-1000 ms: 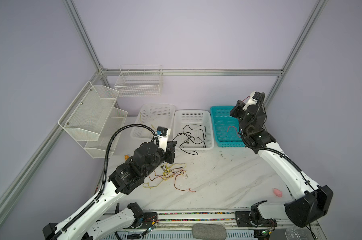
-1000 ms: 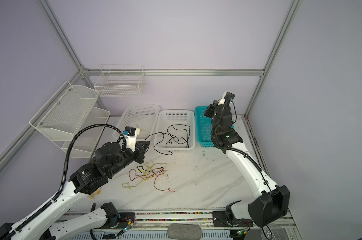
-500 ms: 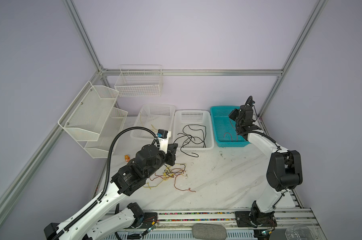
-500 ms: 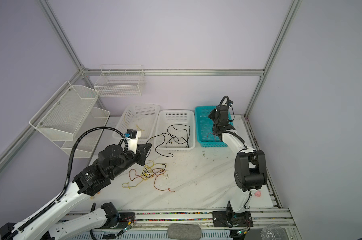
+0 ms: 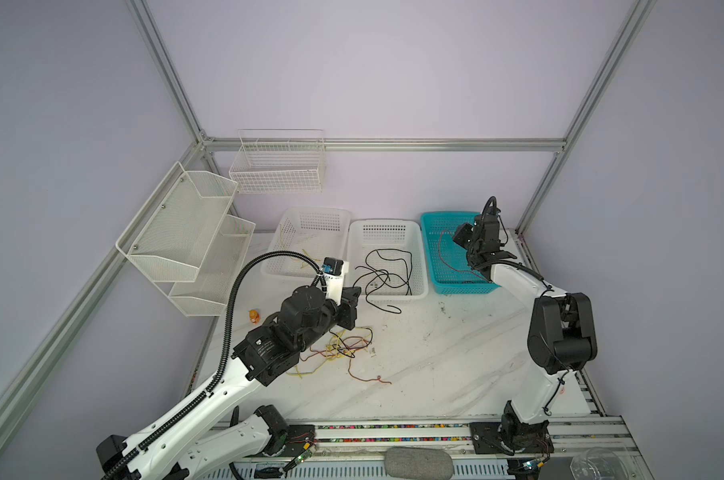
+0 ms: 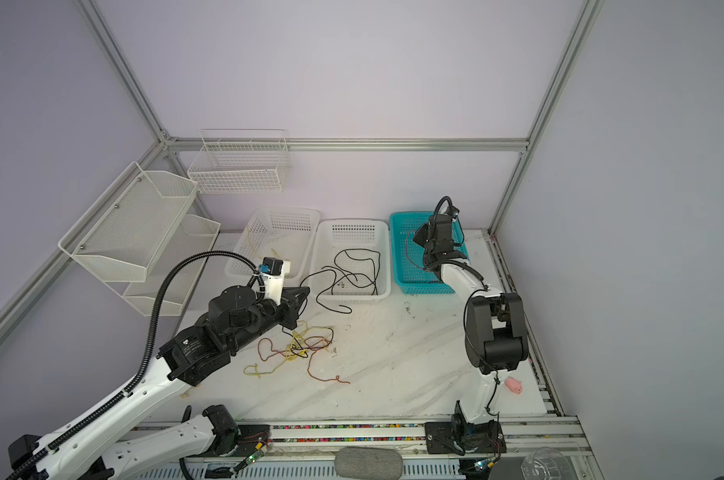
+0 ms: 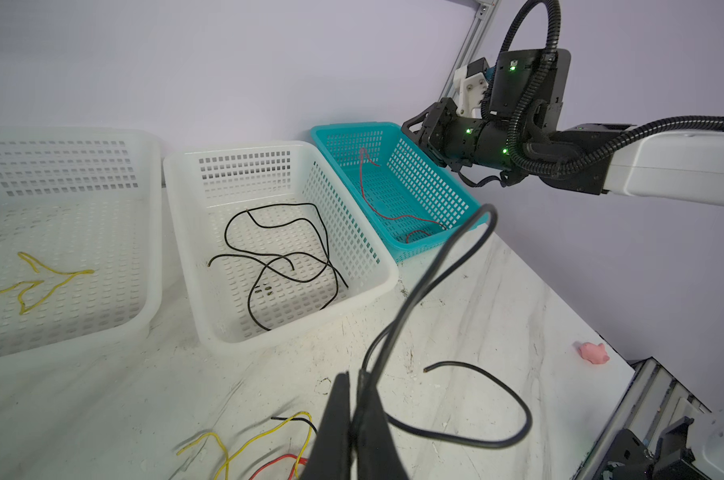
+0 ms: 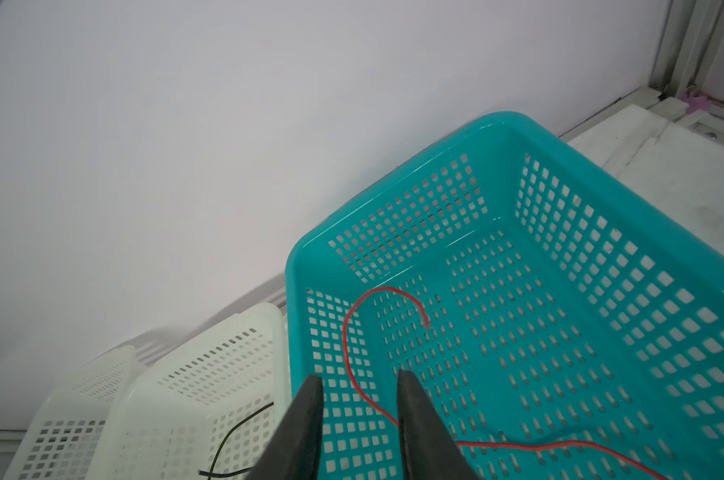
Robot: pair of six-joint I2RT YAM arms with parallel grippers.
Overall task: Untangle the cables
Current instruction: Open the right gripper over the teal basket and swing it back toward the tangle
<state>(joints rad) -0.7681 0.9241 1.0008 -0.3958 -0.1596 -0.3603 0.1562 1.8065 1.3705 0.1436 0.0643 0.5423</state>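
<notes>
My left gripper (image 7: 354,376) is shut on a black cable (image 7: 435,270) that loops upward, with its free end hanging in the air. In both top views this gripper (image 5: 354,297) (image 6: 304,293) hangs just above a tangle of yellow, red and black cables (image 5: 343,347) (image 6: 302,347). My right gripper (image 8: 360,378) (image 5: 460,239) stands open over the teal basket (image 8: 601,174). A red cable (image 8: 345,332) (image 5: 440,249) lies loose in that basket, seen between the fingers but not gripped. Black cables (image 5: 387,270) lie in the middle white basket (image 5: 354,257), and a yellow cable (image 7: 48,270) in the left one.
Mesh shelves (image 5: 185,232) hang on the left wall and a wire basket (image 5: 279,166) on the back wall. A small orange toy (image 5: 254,316) sits near the shelves, a pink pig (image 6: 515,384) by the right arm's base, and a grey pad (image 5: 418,463) at the front rail.
My right arm has folded down, bringing its gripper lower over the teal basket, and the jaws have opened, leaving the red cable in the basket. The left gripper has barely moved.
</notes>
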